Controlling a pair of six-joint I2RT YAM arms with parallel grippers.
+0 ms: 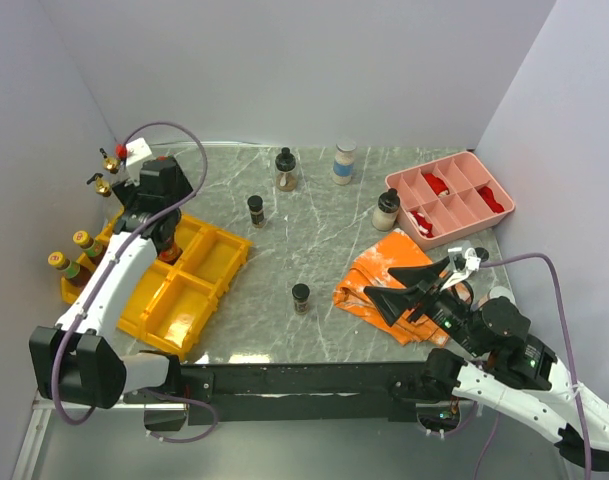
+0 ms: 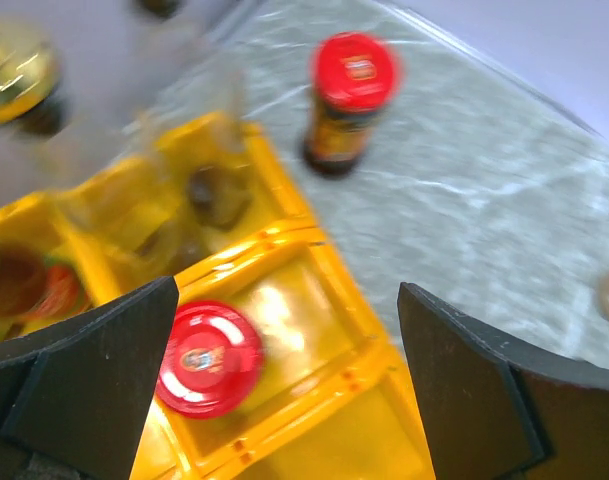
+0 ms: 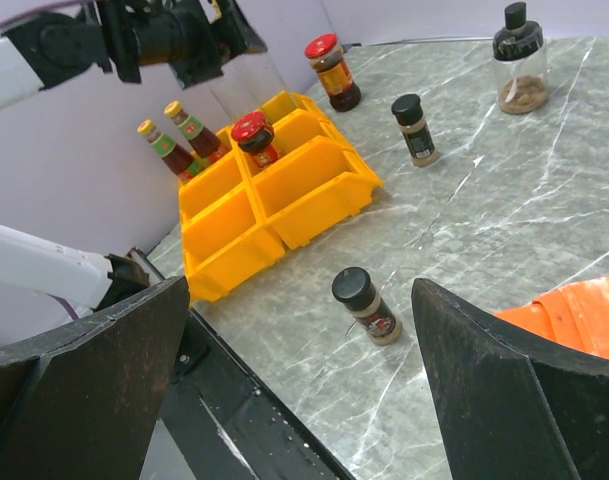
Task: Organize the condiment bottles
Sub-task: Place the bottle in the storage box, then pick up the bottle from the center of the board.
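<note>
My left gripper (image 1: 162,240) hangs open over the yellow bins (image 1: 199,280). In the left wrist view (image 2: 284,300) a red-lidded jar (image 2: 208,358) stands in a bin compartment between the fingers, close to the left one and not held. A second red-lidded jar (image 2: 349,100) stands on the table beyond the bin. My right gripper (image 1: 379,282) is open and empty above the orange cloth (image 1: 384,250). The right wrist view (image 3: 300,290) shows a black-capped spice jar (image 3: 364,305) on the table below it. More bottles stand on the table: (image 1: 256,210), (image 1: 285,168), (image 1: 344,160), (image 1: 386,210).
Two yellow-topped bottles (image 1: 84,243) stand in the far-left bin, and gold-spout bottles (image 1: 111,160) stand by the left wall. A pink divided tray (image 1: 449,195) with red items sits at the back right. The table's front edge runs some way in front of the black-capped spice jar (image 1: 301,297).
</note>
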